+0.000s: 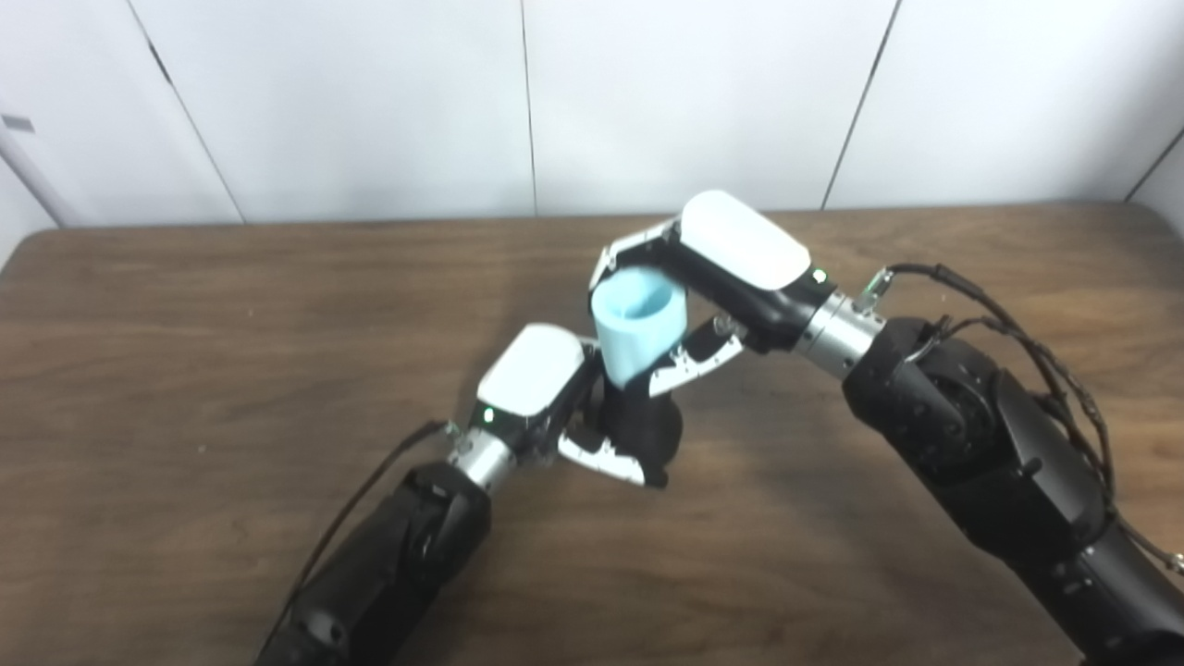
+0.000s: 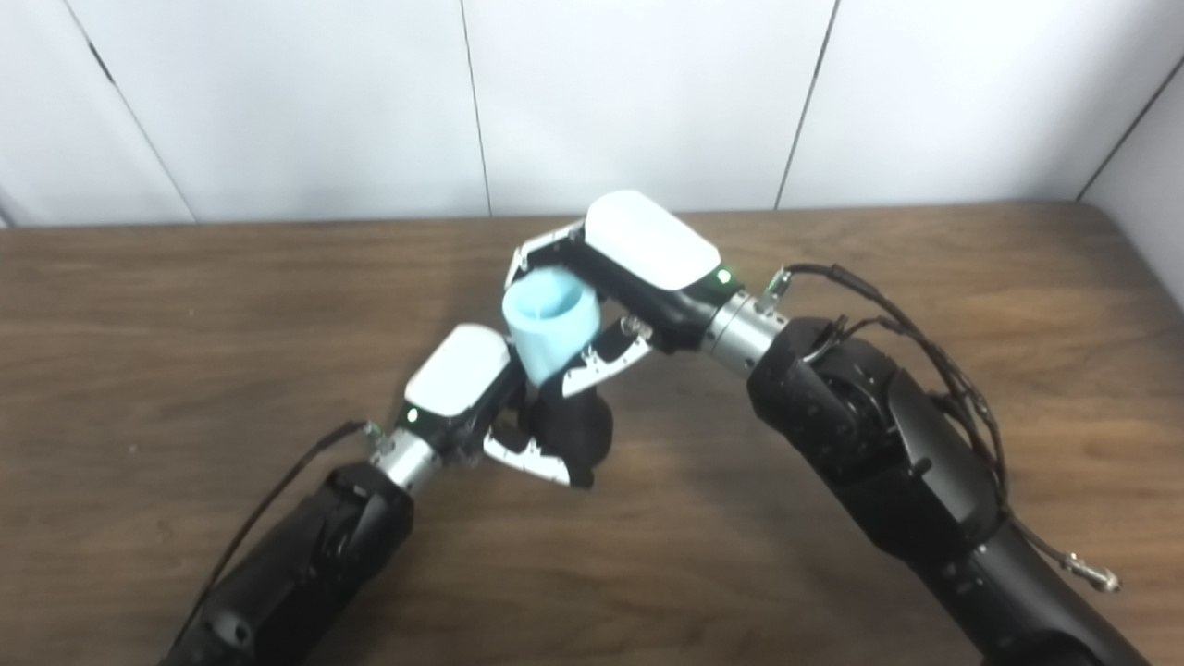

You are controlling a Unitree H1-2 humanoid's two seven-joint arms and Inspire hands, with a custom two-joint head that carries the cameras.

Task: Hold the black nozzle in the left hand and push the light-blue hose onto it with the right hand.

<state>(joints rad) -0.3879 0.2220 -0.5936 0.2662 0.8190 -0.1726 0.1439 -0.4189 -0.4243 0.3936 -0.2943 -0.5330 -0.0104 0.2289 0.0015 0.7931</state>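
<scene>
Black nozzle [image 1: 645, 427] sits clasped in the left hand [image 1: 546, 393], raised above the wooden table [image 1: 185, 370] near its middle. Directly on top of it stands the light-blue hose [image 1: 638, 324], a short open-topped tube tilted slightly, its lower end meeting the nozzle. The right hand [image 1: 721, 277] grips the hose from the far right side, fingers curled round its wall

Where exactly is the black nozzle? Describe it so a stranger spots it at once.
Over the middle of the brown table, the two hands meet. The nozzle is the dark piece in the left hand, directly under the light-blue hose that the right hand holds; the hands and arms have black parts too.
</scene>
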